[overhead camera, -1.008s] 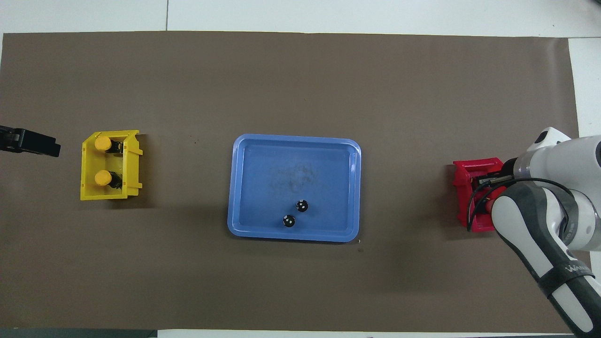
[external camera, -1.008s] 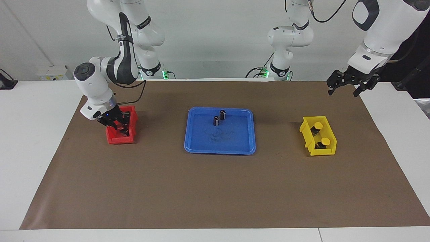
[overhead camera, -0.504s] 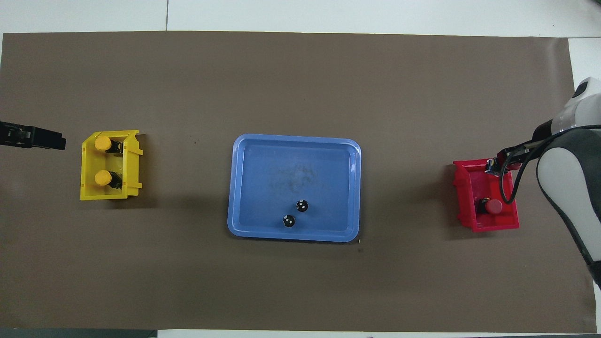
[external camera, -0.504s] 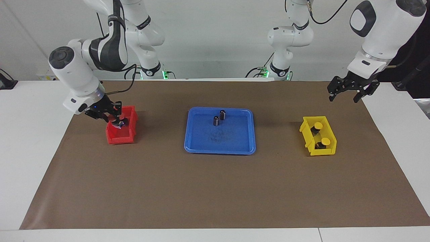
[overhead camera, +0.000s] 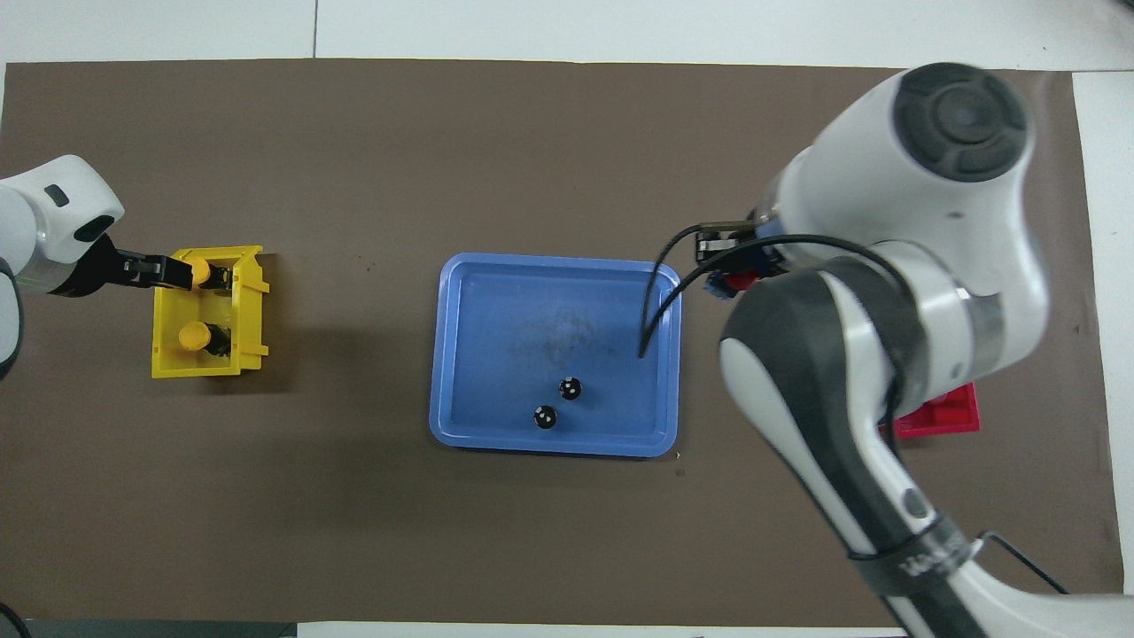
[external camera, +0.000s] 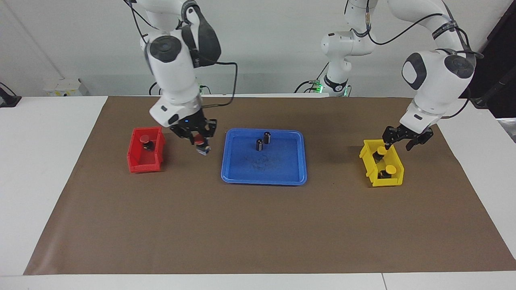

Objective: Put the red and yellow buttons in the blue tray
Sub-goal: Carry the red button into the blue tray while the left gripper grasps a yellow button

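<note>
Hanging over the brown mat between red bin (external camera: 145, 149) and blue tray (external camera: 264, 177): right gripper (external camera: 198, 140), gripping a red button (external camera: 200, 143). Hovering over the yellow bin (external camera: 381, 163): left gripper (external camera: 398, 141).

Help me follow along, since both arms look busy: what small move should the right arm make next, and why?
Probably carry on sideways until over the blue tray. The right gripper holds a red button in the air over the paper between the red bin and the tray, not yet above the tray's rim.

L hand (external camera: 397, 139): low, wrist bent down; R hand (external camera: 197, 139): raised, clamped
</note>
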### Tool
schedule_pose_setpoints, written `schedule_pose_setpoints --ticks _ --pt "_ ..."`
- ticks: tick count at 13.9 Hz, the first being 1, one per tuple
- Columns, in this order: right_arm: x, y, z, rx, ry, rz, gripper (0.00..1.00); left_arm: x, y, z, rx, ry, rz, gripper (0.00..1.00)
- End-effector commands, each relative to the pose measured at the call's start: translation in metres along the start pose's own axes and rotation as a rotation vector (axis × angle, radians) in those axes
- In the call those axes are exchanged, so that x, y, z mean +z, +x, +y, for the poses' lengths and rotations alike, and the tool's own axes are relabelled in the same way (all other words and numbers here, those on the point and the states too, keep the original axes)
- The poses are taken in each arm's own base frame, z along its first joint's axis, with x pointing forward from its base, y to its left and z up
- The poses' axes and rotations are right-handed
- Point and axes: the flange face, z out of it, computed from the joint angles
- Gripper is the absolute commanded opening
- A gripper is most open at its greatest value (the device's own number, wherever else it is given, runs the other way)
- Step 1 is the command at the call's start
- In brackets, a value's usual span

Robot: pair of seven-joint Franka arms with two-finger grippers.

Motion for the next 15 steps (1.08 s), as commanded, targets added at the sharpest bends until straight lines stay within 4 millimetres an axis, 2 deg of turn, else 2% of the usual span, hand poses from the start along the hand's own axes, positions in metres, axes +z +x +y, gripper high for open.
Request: schedule_pose_setpoints --ticks 1,3,5,7,9,11,13,14,15 --pt "0.039 -0.007 -0.045 0.058 0.005 -0.005 0.20 0.026 0.011 -0.004 -0.084 -0.011 0.027 0.76" --pt "0.064 -0.016 -0.057 0.080 0.004 -0.008 0.21 0.041 0.015 -0.005 -0.098 -0.009 0.039 0.76" --pt "0.077 -0.025 -0.066 0.069 0.009 -0.003 0.21 0.053 0.017 -0.004 -0.107 -0.009 0.032 0.76" --pt "0.099 -0.034 -0.082 0.067 -0.003 -0.016 0.22 0.061 0.015 -0.007 -0.110 -0.009 0.024 0.75" --pt "0.115 -0.033 -0.086 0.063 -0.008 -0.015 0.23 0.067 0.012 -0.006 -0.112 -0.008 0.032 0.72" --pt "0.121 -0.032 -0.087 0.063 -0.003 -0.008 0.27 0.072 0.011 -0.005 -0.117 -0.009 0.033 0.67" --pt "0.127 -0.031 -0.086 0.070 -0.005 -0.012 0.29 0.072 0.011 -0.003 -0.116 -0.010 0.030 0.26" --pt "0.128 -0.030 -0.085 0.073 0.002 -0.004 0.36 0.071 0.012 -0.001 -0.111 -0.010 0.033 0.14" --pt "0.128 -0.029 -0.085 0.075 0.006 0.000 0.54 0.070 0.013 -0.004 -0.116 -0.009 0.032 0.09"
